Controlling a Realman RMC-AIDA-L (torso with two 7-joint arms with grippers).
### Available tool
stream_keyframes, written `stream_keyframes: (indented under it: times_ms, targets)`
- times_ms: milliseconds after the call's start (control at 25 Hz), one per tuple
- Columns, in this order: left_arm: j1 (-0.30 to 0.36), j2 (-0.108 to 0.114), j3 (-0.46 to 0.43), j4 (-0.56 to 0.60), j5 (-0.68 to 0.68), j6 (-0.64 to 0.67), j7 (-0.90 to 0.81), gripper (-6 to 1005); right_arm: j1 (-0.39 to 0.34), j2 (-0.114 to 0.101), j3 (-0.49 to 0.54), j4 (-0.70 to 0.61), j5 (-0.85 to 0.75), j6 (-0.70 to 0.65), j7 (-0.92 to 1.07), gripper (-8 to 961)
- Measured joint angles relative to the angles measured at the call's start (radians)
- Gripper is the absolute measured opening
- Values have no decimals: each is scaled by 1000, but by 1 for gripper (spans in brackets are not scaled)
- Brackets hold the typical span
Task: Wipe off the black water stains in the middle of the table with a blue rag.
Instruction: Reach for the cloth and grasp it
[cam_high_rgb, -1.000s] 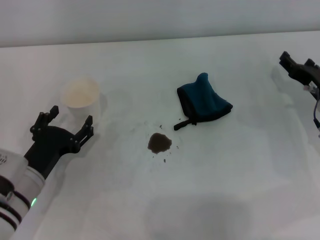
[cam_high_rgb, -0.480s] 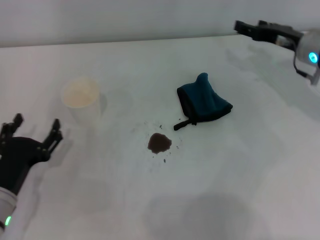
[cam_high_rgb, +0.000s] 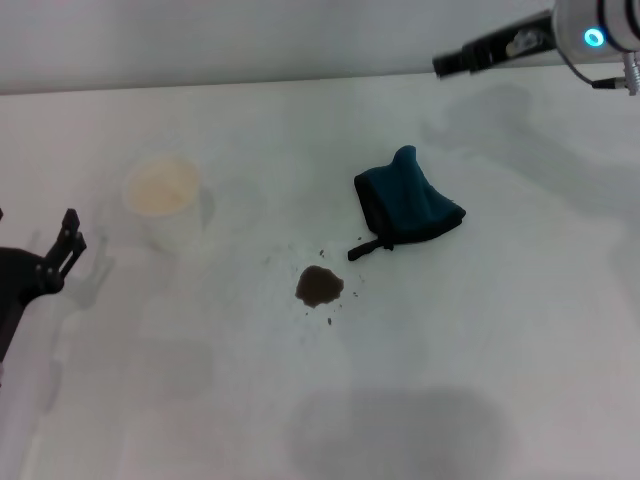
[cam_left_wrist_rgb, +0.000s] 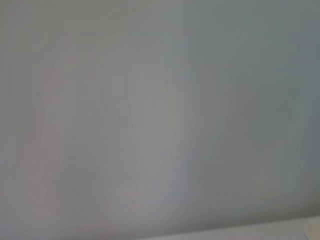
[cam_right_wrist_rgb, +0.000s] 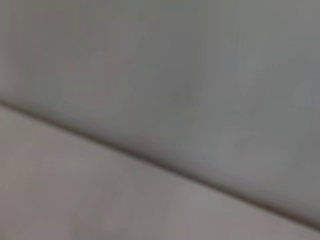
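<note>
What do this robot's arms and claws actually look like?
The left gripper is matte black, with slim notched fingers on a blocky black body. The right arm has a rounded white housing with a glowing blue ring light and thin cables beside it. The right gripper is long, narrow and black, with pale marks.

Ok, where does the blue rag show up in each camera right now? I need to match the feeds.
Head view: the blue rag lies bunched right of centre on the table, up and to the right of the black water stains.
Left wrist view: not in it; only a blank wall and a sliver of pale surface.
Right wrist view: not in it; only blank surfaces.
Shared landmark: none certain; at most the line where table meets wall.
</note>
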Motion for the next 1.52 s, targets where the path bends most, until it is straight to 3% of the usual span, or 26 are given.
stream_keyframes:
  times_ms: [120, 320, 640, 1000, 1520]
  targets:
    - [-18, 0, -15, -7, 0, -2, 0, 890, 11, 1, -72, -57, -68, 101, 104, 784]
    - [-56, 1, -21, -33, -10, 1, 0, 890, 13, 2, -212, -61, -45, 150, 235, 768]
    - [-84, 8, -22, -40, -36, 1, -3, 891, 12, 9, -345, 63, -13, 4, 327, 743]
    - [-76, 6, -17, -31, -36, -3, -3, 891, 5, 11, -394, 173, 11, -140, 335, 715]
    - [-75, 5, -14, -29, -35, -3, -3, 890, 5, 11, -427, 196, 25, -169, 336, 674]
